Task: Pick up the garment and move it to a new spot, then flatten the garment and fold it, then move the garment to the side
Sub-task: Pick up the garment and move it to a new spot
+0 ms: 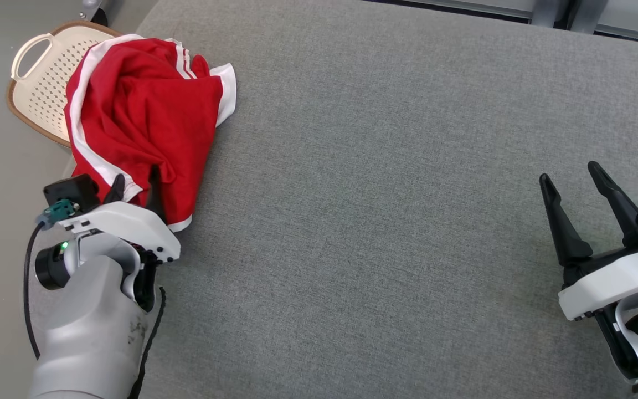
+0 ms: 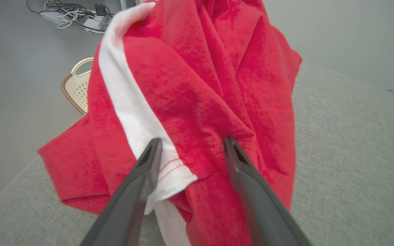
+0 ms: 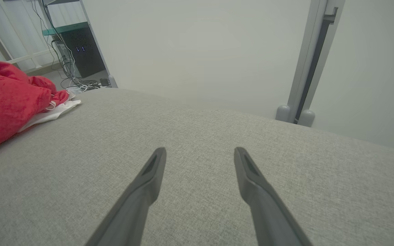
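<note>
Bench point(image 1: 385, 221) grey, padded | red garment point(image 1: 142, 111) bunched at 10 o'clock corner | left gripper point(image 1: 136, 187) jaws wide astride white-banded hem: push deeper, pinch several layers before lifting | right gripper point(image 1: 568, 173) jaws wide, idle at 4 o'clock

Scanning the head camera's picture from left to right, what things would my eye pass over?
Cream basket → red garment → grey padded surface → right gripper, its fingers spread.
</note>
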Available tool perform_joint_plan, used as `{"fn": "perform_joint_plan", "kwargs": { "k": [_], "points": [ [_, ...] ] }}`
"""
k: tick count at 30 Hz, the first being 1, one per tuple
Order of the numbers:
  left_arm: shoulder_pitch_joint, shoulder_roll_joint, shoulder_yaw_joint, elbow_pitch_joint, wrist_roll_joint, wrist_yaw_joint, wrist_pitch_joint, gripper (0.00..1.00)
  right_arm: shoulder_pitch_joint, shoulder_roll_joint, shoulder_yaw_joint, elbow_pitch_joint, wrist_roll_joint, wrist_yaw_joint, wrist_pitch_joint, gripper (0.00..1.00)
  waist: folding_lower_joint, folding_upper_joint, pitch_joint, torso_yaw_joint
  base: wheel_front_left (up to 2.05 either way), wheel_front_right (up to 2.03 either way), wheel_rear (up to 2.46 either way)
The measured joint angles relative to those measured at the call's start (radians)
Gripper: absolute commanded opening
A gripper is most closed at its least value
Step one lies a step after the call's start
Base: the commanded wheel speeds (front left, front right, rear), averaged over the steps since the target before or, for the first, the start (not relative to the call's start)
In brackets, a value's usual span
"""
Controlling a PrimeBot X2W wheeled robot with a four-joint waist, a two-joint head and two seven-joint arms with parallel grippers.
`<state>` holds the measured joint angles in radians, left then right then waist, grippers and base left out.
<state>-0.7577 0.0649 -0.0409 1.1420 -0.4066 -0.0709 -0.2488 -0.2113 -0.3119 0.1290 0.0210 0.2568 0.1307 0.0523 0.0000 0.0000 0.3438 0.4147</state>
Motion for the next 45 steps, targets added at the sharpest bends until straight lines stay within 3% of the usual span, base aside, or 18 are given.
{"fn": "perform_joint_plan", "kwargs": {
  "k": [6, 12, 19, 24, 35, 45],
  "points": [
    [-0.019, 0.024, 0.019, -0.039, 0.007, 0.004, -0.011, 0.00, -0.009, 0.002, -0.016, 0.003, 0.000, 0.000, -0.001, 1.00, 0.0000, 0.0000, 0.002, 0.003, 0.00, 0.00, 0.00],
    [0.046, 0.056, 0.067, -0.295, 0.076, 0.036, -0.013, 0.00, -0.001, 0.023, -0.031, 0.021, 0.002, 0.000, -0.019, 1.00, 0.0001, 0.0000, -0.035, 0.008, 0.00, 0.00, 0.00],
    [0.175, 0.057, 0.102, -0.632, 0.164, 0.040, -0.013, 0.00, 0.019, 0.074, -0.046, 0.057, 0.002, 0.000, -0.058, 1.00, 0.0000, 0.0000, -0.107, -0.013, 0.00, 0.00, 0.00],
    [0.275, 0.045, 0.071, -0.833, 0.204, 0.032, -0.013, 0.00, 0.049, 0.113, -0.045, 0.086, 0.002, 0.000, -0.080, 1.00, 0.0000, 0.0001, -0.165, -0.051, 0.00, 0.00, 0.00],
    [0.427, 0.008, -0.126, -1.191, 0.238, 0.004, 0.090, 0.00, 0.079, 0.166, -0.043, 0.100, 0.002, 0.000, -0.103, 1.00, 0.0000, 0.0001, -0.238, -0.216, 0.00, 0.00, 0.00],
    [0.363, -0.014, -0.421, -1.209, 0.189, -0.025, 0.137, 0.00, 0.028, 0.179, -0.022, 0.100, 0.026, 0.000, -0.124, 1.00, 0.0000, 0.0001, -0.198, -0.438, 0.00, 0.00, 0.00]
  ]
}}
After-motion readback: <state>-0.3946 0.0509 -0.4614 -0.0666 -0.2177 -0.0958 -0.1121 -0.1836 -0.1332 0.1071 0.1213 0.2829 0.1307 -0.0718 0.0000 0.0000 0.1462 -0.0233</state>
